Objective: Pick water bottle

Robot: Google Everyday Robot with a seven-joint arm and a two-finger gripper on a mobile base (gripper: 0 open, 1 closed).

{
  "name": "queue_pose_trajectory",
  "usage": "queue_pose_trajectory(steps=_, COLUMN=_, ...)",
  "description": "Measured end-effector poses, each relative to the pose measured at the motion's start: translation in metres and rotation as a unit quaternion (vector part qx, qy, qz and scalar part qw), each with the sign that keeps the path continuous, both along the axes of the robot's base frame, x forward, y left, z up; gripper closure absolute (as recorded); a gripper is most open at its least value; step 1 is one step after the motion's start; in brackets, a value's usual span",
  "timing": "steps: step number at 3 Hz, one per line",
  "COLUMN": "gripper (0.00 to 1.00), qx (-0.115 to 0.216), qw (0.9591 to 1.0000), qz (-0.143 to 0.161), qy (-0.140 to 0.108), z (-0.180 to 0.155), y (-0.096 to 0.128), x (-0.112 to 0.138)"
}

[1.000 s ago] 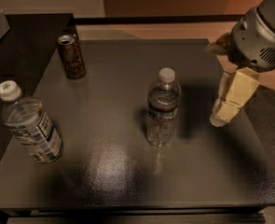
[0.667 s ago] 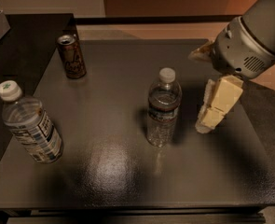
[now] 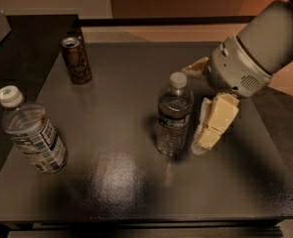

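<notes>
**Desk:** Where is your tool?

**Operator:** My tool [image 3: 195,107] hangs low over the right half of the dark grey tabletop [image 3: 126,187], on a fat grey wrist [image 3: 238,68] that comes in from the upper right. Its two cream fingers stand apart and grip nothing. One slants down toward the surface and the other shows further back.

**Desk:** And the target?

**Operator:** The slim clear ribbed plastic water bottle [image 3: 174,115], with its white cap and dark reddish band, stands upright near the middle of the tabletop. It is just beside the nearer finger, on that finger's left. I cannot tell whether they touch.

**Desk:** Anything in the containers?

**Operator:** Both bottles are capped and I cannot read a level in either. I cannot tell whether the can's top is opened.

**Desk:** Count them.

**Operator:** I see two bottles. The second is a fatter clear bottle with a white-and-blue label [image 3: 33,135], at the left edge. There is one brown drink can [image 3: 76,59] at the far left corner, and one tool. Bottles and can stand well apart.
</notes>
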State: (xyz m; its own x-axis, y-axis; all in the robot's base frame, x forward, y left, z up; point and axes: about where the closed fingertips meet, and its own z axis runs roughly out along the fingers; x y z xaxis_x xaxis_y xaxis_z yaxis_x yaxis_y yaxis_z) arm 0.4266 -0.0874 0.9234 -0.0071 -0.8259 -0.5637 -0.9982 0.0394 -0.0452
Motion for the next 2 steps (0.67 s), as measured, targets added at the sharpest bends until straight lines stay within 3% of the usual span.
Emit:
queue_pose_trajectory(steps=1, gripper=0.00, qx=0.032, qw=0.9995, qz=0.007, qy=0.006, z=0.0001, y=0.0140, x=-0.0005)
queue_pose_trajectory(steps=2, gripper=0.19, qx=0.066, qw=0.9978, qz=0.005, qy=0.010, z=0.0045, y=0.0209, x=0.0035)
